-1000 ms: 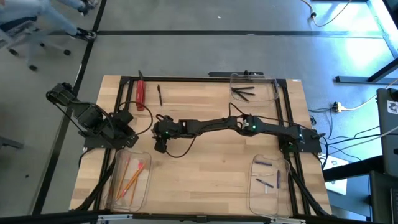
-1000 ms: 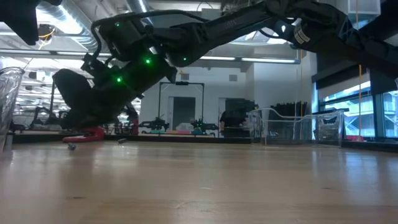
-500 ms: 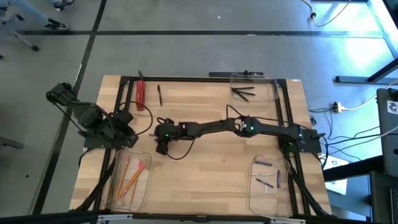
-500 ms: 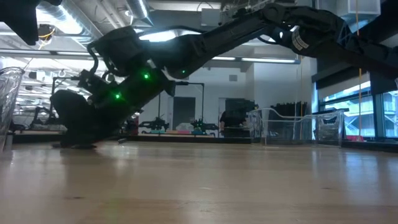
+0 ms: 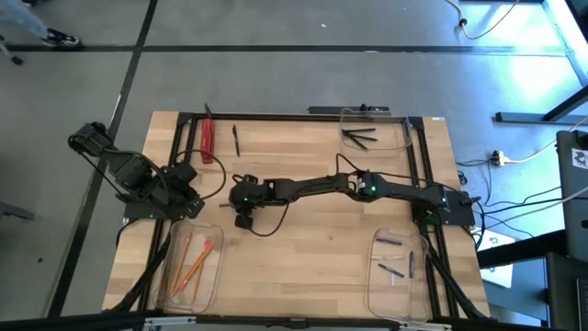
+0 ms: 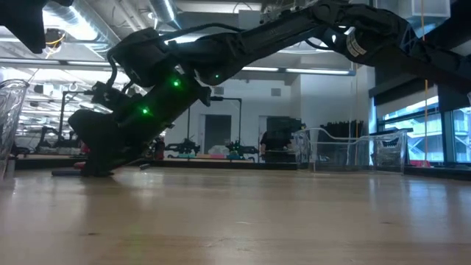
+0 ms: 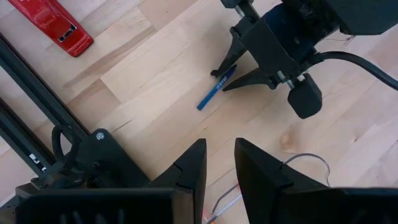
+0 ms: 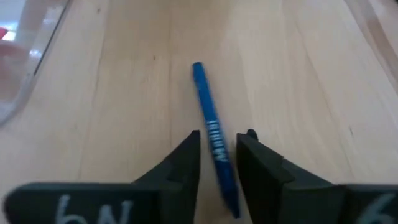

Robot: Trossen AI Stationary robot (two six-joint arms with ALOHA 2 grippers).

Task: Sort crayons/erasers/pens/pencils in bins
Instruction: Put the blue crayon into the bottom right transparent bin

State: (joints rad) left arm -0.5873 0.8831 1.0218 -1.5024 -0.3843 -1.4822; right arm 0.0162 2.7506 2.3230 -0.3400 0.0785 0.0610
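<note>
Now I see the pale wooden table [image 5: 303,248] with three clear plastic bins: one [image 5: 191,267] at seven o'clock holding the orange-yellow pencils [image 5: 196,264], one [image 5: 398,271] at five o'clock holding short purple crayons [image 5: 390,269], one [image 5: 375,131] at one o'clock holding black pens [image 5: 360,138]. My right gripper [image 8: 217,149] is low at nine o'clock of the table centre, its narrow fingers standing close on both sides of a blue pen [image 8: 213,137] that lies on the wood. My left gripper [image 7: 219,163] waits at the nine o'clock edge, fingers a little apart, holding nothing. A red flat tool [image 5: 208,138] lies at eleven o'clock.
</note>
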